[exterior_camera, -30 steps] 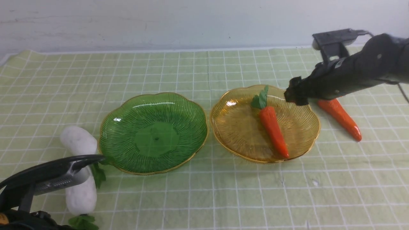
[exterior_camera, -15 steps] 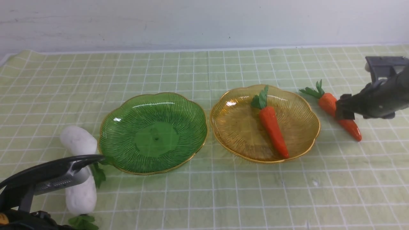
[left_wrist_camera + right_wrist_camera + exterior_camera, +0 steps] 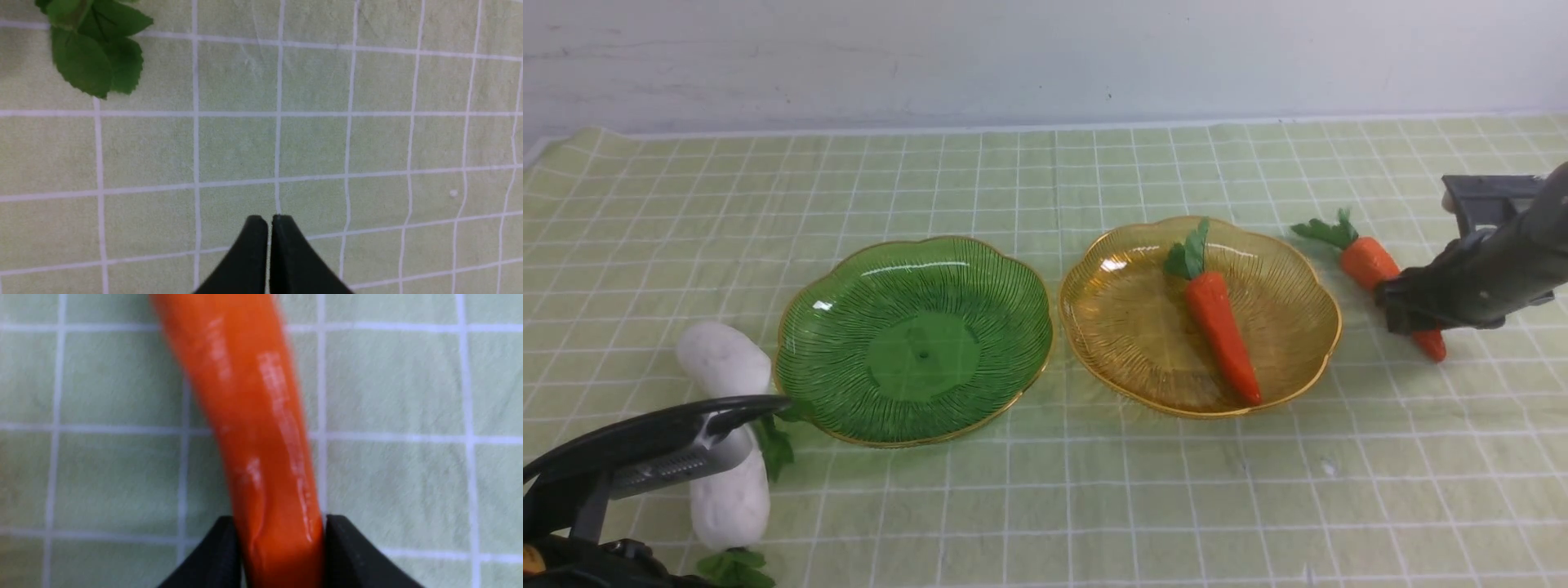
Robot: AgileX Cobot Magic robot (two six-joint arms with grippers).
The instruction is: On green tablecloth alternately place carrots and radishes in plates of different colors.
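**Front view.** The cloth (image 3: 1045,506) carries the green plate (image 3: 915,339), which is empty, and the amber plate (image 3: 1127,327), which holds the plated carrot (image 3: 1221,335). The free carrot (image 3: 1368,261) lies on the cloth just beside the amber plate on the robot's right, leaves pointing away from the robot. The right gripper (image 3: 1409,312) sits low over its narrow half and hides part of it. The far radish (image 3: 723,359) and near radish (image 3: 731,506) lie on the cloth beside the green plate on the robot's left. The left gripper (image 3: 743,412) hangs nearer the robot than them, holding nothing.

**Left wrist view.** The left gripper (image 3: 269,222) is clenched, its jaws together over bare cloth (image 3: 367,143). Green leaves (image 3: 94,61) show at one corner. Which radish they belong to cannot be told.

**Right wrist view.** The right gripper (image 3: 280,539) grasps the free carrot (image 3: 253,416). Both jaws press its sides, and the skin creases slightly at one contact.

**Step in hand: pick up the free carrot.**
1. The skin is glossy and the body tapers, so the carrot may slip toward its tip. Confirm a firm grip before lifting.
2. Lift straight up, high enough to clear the amber rim.
3. The leafy end will probably sag, so travel slowly.
4. The likely target is the amber plate. Release beside the plated carrot, not on it.
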